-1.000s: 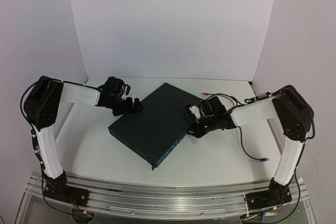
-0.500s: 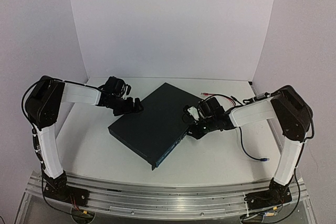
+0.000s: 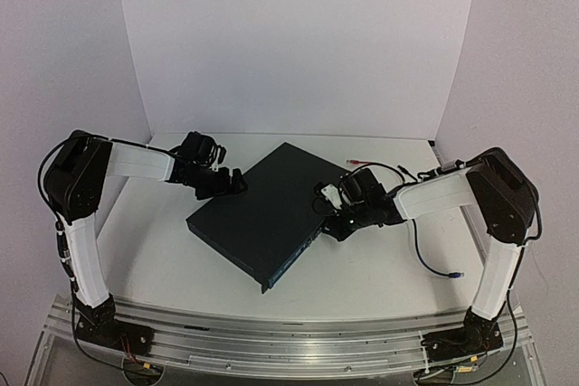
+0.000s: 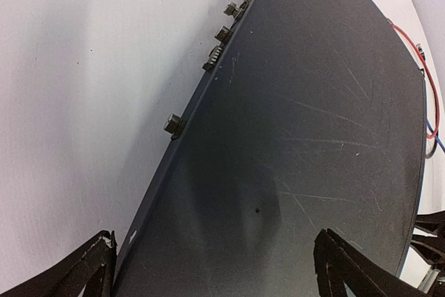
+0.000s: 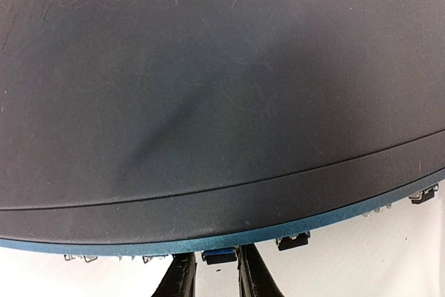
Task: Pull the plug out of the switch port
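Note:
The switch [image 3: 262,214] is a flat dark box lying askew mid-table, with its blue-edged port face [image 5: 292,226] turned toward my right arm. A small blue plug [image 5: 221,255] sits in a port on that face. My right gripper [image 5: 217,276] is at that edge, one finger on each side of the plug and closed in on it. In the top view the right gripper [image 3: 329,223] hides the plug. My left gripper [image 3: 232,183] rests at the switch's far left edge. Its jaws [image 4: 219,279] are spread wide over the dark top [image 4: 299,137], holding nothing.
A red cable [image 3: 364,163] and black cable lie behind the right gripper. A blue cable [image 3: 423,258] trails to a loose blue end [image 3: 459,274] at the right. Small connectors [image 4: 172,124] stick out of the switch's rear edge. White walls stand at the back and sides.
My right gripper has stayed in place, and its fingers have narrowed a little. The left arm and switch stay still.

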Motion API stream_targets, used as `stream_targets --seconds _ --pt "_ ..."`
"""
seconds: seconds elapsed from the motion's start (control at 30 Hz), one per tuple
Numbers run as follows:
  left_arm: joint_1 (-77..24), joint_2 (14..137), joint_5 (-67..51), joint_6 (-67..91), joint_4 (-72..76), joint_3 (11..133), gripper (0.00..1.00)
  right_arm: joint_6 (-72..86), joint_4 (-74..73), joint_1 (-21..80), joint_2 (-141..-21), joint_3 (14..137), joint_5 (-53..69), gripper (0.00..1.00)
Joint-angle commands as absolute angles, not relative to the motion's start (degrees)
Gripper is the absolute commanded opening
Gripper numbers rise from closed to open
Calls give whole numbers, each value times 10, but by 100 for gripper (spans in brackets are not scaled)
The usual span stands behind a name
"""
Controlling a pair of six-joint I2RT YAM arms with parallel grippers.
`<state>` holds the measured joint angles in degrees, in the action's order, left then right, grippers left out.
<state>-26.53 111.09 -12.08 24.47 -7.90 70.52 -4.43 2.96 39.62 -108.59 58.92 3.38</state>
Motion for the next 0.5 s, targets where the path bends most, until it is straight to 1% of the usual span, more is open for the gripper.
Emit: stream_targets --seconds 0.0,0.37,0.47 --pt "-269 1124 -151 250 -77 730 98 -54 64 410 -1059 612 38 19" --pt "-269 1130 -155 250 -77 732 98 -59 66 410 -1056 616 36 19" --pt "-269 1133 -157 250 -78 733 98 -57 68 410 -1057 617 33 13"
